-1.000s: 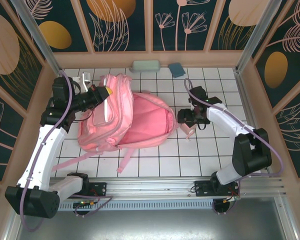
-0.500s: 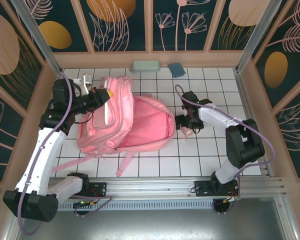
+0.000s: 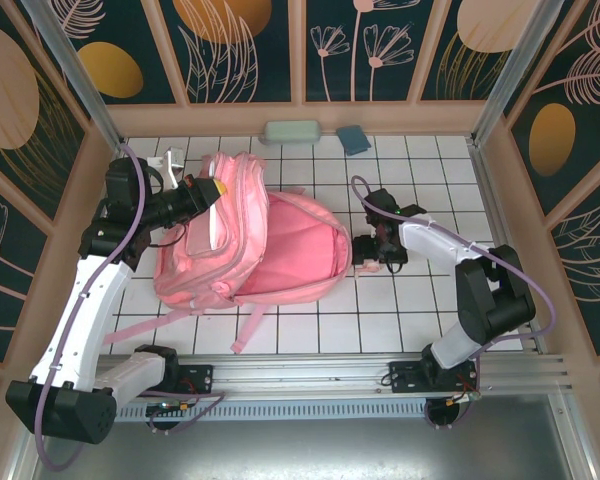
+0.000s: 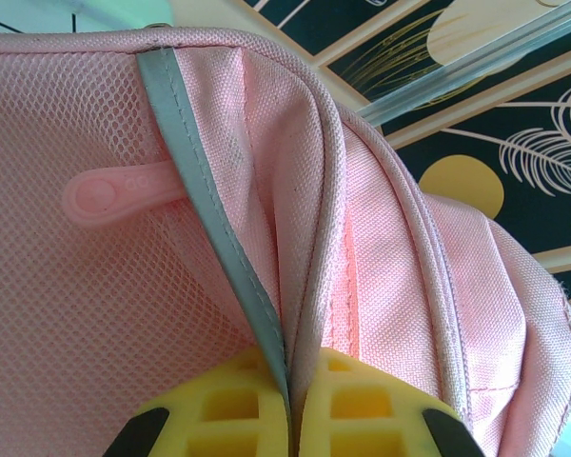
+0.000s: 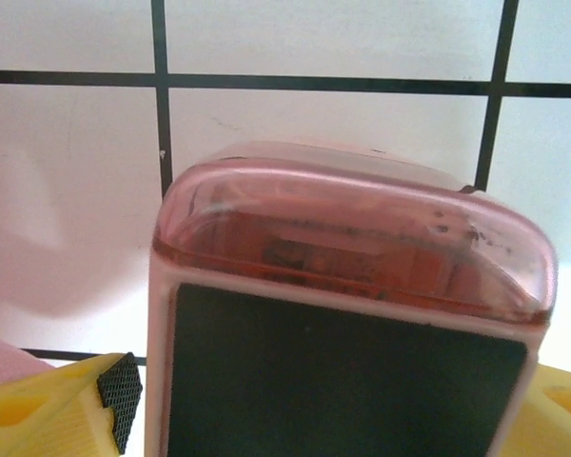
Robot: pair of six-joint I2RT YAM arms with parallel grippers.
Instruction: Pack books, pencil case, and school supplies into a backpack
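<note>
Shifted left: my right gripper [image 3: 370, 252] now straddles the pink gadget [image 5: 352, 314], which sits on bench [image 3: 410, 300] tiles just right of the backpack [image 3: 270, 245]. Jaws wide, finger each side, contact unclear. My left gripper [image 4: 290, 419] is pinched shut on backpack's rim, bench's left side.

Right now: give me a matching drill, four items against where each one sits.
Items:
1. backpack
2. pencil case
3. pink gadget
4. teal pad

Places:
A. between the right gripper's fingers
B. far edge, mint-green
C. far edge, just right of the mint one
D. fabric edge pinched by the left gripper

Pairs: 1-D, 2-B, 3-A, 4-C
</note>
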